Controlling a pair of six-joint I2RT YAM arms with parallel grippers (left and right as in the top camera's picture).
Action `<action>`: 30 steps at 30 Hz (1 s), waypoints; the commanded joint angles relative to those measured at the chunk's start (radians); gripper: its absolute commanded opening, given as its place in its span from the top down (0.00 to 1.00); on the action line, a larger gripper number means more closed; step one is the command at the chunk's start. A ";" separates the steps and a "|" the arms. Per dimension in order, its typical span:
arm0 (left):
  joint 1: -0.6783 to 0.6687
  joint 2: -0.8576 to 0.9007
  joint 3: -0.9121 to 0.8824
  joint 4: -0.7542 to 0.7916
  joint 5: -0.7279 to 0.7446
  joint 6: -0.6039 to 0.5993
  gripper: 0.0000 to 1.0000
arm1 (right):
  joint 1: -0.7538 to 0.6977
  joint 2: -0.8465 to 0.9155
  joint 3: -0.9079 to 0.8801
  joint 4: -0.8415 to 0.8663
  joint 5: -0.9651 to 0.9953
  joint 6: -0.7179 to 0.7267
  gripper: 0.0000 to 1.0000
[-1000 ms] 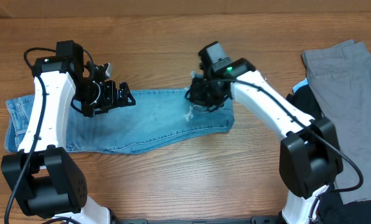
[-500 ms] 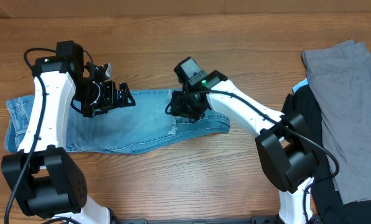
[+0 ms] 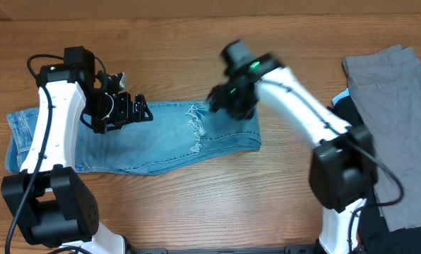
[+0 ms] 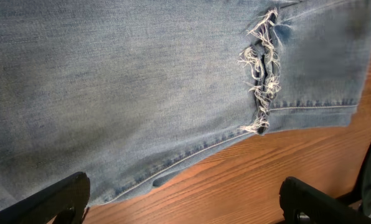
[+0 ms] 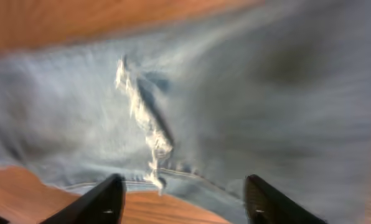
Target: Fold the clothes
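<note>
The light-blue jeans lie flat across the table, folded over, with the frayed leg hem resting on top near the middle. My left gripper hovers open over the jeans' upper edge. In its wrist view its gripper spans the jeans' lower seam and bare wood, with the frayed hem ahead. My right gripper, blurred by motion, is above the jeans' right end. In its wrist view the right gripper is open with nothing between its fingers, the frayed hem just ahead.
A grey garment lies at the right edge of the table, with a black one beside and under it. Bare wooden table stretches behind the jeans and in front of them.
My right gripper carried the frayed leg end leftwards over the jeans, opened and let it go, then drew back up and to the right. The left arm has not moved.
</note>
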 commanded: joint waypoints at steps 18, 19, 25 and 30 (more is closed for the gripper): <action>0.003 0.000 0.013 0.001 0.004 -0.010 0.00 | -0.122 -0.040 -0.502 0.197 -0.179 -0.134 0.96; 0.003 0.000 0.013 0.001 0.004 -0.010 0.00 | -0.127 -0.041 -0.498 0.194 -0.154 -0.124 0.96; 0.003 0.000 0.013 0.000 0.004 -0.010 0.00 | -0.134 -0.113 -0.380 0.103 -0.041 -0.124 0.96; 0.003 0.000 0.013 0.001 0.004 -0.010 0.00 | -0.138 -0.192 -0.232 -0.003 0.128 -0.124 0.30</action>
